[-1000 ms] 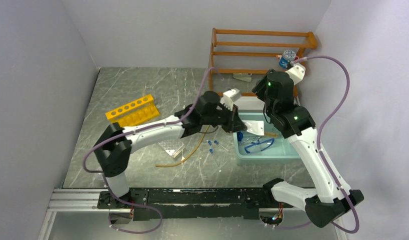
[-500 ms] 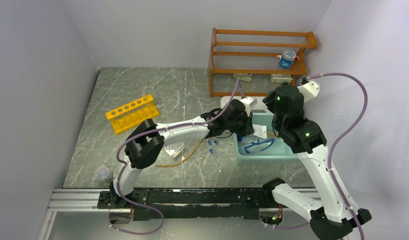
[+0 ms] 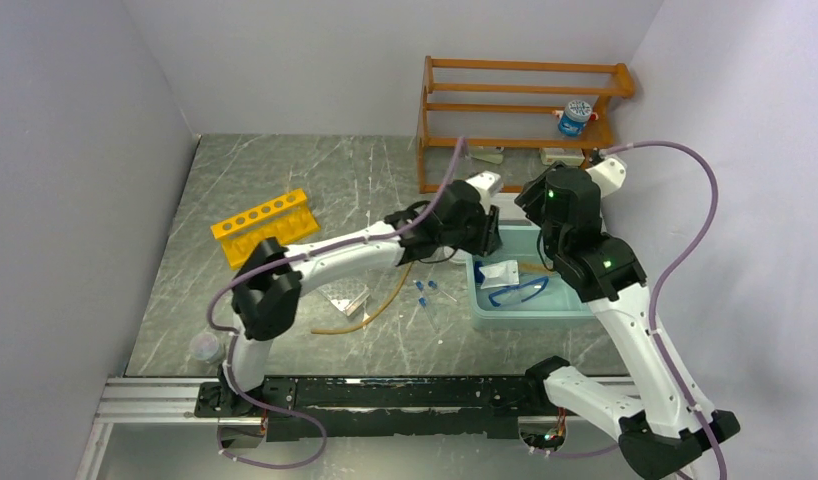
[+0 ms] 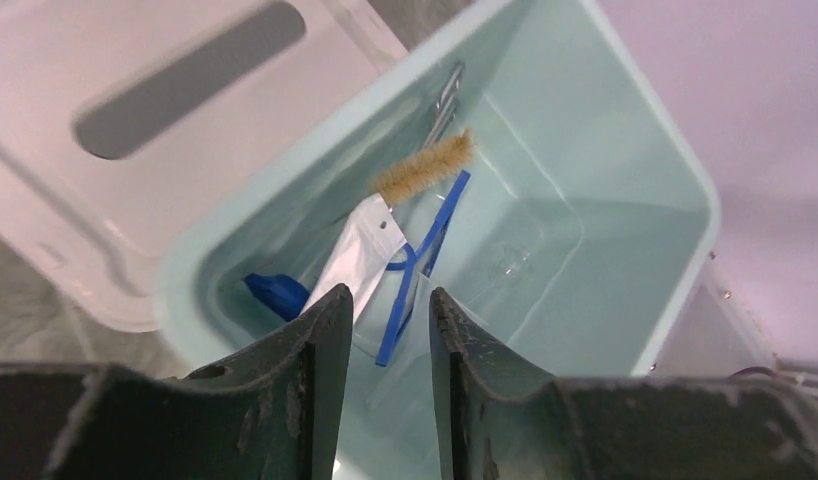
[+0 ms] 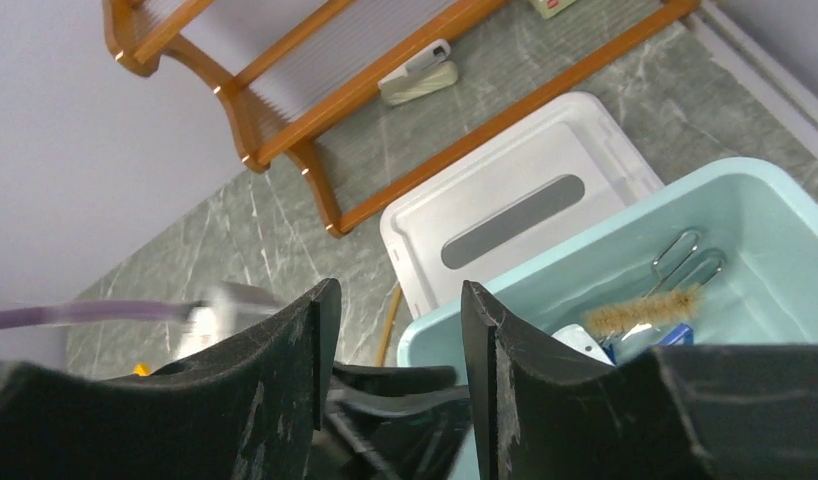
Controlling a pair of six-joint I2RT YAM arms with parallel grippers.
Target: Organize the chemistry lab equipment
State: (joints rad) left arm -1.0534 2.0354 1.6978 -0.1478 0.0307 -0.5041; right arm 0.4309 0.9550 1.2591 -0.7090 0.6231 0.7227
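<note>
Left tool: the left tool (image 4: pixel 387 300) hangs over the 9 o'clock rim of the pale teal tub (image 4: pixel 685 170). Its fingers stand a narrow gap apart with nothing between them.
Right tool: the right tool (image 5: pixel 398 300) hovers above the tub's 12 o'clock end, fingers parted and empty.
Task things in tub: white packet (image 4: pixel 360 255), blue-framed goggles (image 3: pixel 517 291), metal tongs (image 4: pixel 445 95) and a bristle brush (image 4: pixel 425 168) lie inside.
Task things on table: rubber tube (image 3: pixel 380 308), blue-capped tubes (image 3: pixel 425 290) and clear tray (image 3: pixel 347 298) lie at 9 o'clock of the tub. The yellow rack (image 3: pixel 265 227) sits well apart at 10 o'clock.
Edges: the tub stands near the right wall. The white lid (image 4: pixel 135 120) lies just beside its 11 o'clock corner. The orange shelf (image 3: pixel 515 100) backs the far wall at 12 o'clock.
Open room: bare table (image 3: pixel 315 170) stretches from the rack toward 12 o'clock.
In the way: both wrists crowd together over the tub. A lidded cup (image 3: pixel 205 346) sits by the left arm's base.
Change: the left tool's fingers were together a second ago and have since parted. The left elbow has swung toward 3 o'clock, uncovering the lidded cup.
</note>
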